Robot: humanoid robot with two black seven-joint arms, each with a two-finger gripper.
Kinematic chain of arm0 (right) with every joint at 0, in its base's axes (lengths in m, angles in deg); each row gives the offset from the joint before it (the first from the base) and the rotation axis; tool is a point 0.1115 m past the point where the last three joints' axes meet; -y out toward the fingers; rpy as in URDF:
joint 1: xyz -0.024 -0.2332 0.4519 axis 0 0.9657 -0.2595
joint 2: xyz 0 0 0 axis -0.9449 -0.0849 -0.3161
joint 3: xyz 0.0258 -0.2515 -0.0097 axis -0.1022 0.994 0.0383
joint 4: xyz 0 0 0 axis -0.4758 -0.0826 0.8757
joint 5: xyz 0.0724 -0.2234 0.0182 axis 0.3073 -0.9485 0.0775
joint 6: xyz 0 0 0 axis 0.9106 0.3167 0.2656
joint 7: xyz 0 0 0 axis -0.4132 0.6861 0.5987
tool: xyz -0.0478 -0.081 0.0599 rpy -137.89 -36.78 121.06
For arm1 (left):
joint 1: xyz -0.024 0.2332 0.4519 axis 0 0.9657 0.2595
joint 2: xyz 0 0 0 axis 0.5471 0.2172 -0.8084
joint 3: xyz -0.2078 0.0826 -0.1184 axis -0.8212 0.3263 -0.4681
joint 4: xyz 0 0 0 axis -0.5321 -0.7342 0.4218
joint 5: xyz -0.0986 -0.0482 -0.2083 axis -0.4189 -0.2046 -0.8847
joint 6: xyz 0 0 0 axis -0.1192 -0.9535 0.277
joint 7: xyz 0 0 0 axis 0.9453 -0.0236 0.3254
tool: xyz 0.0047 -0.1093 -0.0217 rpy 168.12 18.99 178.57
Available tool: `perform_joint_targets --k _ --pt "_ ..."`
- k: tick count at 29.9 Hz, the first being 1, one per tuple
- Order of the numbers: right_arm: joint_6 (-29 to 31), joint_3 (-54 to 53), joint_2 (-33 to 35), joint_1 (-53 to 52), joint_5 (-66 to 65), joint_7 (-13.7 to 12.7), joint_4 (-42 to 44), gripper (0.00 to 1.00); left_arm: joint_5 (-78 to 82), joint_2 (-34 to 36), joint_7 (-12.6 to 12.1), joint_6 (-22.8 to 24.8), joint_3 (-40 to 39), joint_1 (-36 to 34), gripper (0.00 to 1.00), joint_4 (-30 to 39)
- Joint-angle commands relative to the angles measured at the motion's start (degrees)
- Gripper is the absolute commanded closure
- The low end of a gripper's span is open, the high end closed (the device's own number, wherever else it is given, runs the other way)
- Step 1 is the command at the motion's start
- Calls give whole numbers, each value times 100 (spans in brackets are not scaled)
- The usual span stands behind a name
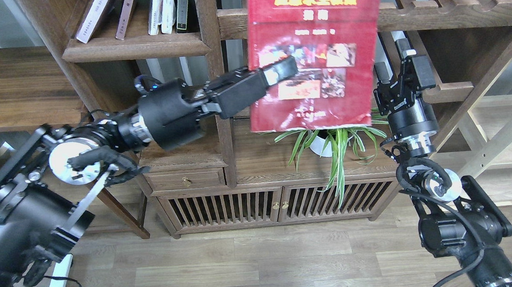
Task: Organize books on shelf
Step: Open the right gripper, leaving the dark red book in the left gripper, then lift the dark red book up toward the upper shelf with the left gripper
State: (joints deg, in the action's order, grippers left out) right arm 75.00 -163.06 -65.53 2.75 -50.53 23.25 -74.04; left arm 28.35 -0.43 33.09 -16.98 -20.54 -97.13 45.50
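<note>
Nearest to the view, two black robot arms rise from the lower corners. Further out, the left gripper [278, 72] reaches to the right, and its jaws are clamped on the left side of the large red paperback book with a yellow title and small photos [316, 44]. This book hangs in the air, upright and facing the view, in front of the dark wooden bookcase and above the green spider plant in a white pot [328, 143]. Its top edge is cut off by the view. The right gripper [397, 70] stands just beside the right edge of the book, pointing up. It holds nothing, and the jaws seem to be apart, though I cannot be fully sure.

Behind, at the upper left, is the solid dark-brown wooden shelf with a rounded front edge [136, 47]. About five thin pale books [161, 10] lean on it already.

I judge that the task is in the middle: one book is lifted and carried, but it is not yet on the shelf. Only one of the large paperbacks shows; I do not see others. So I count two arms, one red book, one plant, one filled shelf.
</note>
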Motion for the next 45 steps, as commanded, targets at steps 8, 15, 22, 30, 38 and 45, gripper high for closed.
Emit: perform_joint_targets --k 8,15,22,30,38,45 --pt "0 106 -22 36 10 -9 15 11 956 235 0 221 -936 733 97 588" --pt "0 203 5 54 1 -18 15 12 1387 377 0 221 -1920 1410 98 870" --pt "0 229 22 63 -7 -18 15 12 1590 377 0 221 -3010 2008 100 905" --pt "0 537 5 63 -16 -18 6 13 1590 385 0 221 -4065 2430 100 931" --pt "0 757 4 71 -7 -18 6 13 1607 377 0 221 -5006 2571 100 870" --pt "0 792 31 150 -16 -18 -20 13 1914 359 0 221 -5393 2571 100 738"
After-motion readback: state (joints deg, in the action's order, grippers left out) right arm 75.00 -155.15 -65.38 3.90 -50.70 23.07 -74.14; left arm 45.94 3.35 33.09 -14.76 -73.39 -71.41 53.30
